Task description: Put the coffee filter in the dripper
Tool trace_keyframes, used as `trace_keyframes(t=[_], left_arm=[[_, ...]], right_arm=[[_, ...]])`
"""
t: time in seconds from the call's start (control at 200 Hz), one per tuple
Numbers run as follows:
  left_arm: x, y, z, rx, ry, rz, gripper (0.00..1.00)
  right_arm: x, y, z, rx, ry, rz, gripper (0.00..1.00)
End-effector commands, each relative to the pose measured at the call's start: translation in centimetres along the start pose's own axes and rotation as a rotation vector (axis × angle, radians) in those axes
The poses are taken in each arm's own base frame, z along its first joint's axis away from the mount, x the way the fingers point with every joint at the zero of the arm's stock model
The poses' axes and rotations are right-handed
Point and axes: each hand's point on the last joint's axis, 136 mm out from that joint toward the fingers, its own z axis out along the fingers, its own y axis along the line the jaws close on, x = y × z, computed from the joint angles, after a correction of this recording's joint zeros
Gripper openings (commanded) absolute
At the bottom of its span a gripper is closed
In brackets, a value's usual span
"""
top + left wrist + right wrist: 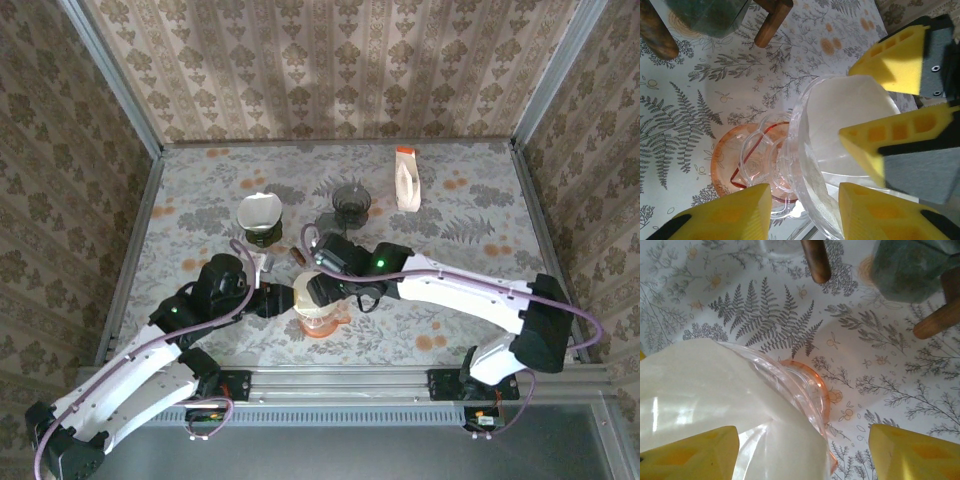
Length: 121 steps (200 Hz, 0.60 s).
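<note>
The clear dripper [320,322] stands on its orange base [722,165] at the near middle of the table. The white coffee filter [840,120] lies inside its cone. My left gripper [805,200] comes in from the left, one yellow finger outside the dripper's rim [795,150] and one inside, its jaws part open. My right gripper [802,455] hangs over the dripper [790,385] with its jaws wide open. One finger is above the filter [700,390], the other out over the table. In the top view the left gripper [292,297] and right gripper [322,290] meet at the dripper.
Behind stand a second dripper with a white filter [260,217], a dark glass dripper [351,203] and a white and orange packet [406,180]. Wooden legs [772,20] and dark glass [910,270] are close behind the work spot. A metal rail runs along the near edge.
</note>
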Motion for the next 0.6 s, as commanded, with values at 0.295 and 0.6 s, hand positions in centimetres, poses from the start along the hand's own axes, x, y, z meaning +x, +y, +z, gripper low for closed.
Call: trace_keyframes(t=[0.295,0.6], left_arm=[[0.3,0.0,0.3,0.012,0.002,0.002,0.42],[0.3,0.1,0.3,0.012,0.002,-0.001,0.44]], right_arm=[[2.0,1.0,2.7,-0.012,0.14,-0.04,0.72],[2.8,0.7,3.9,0.022,0.19,-0.059,0.72]])
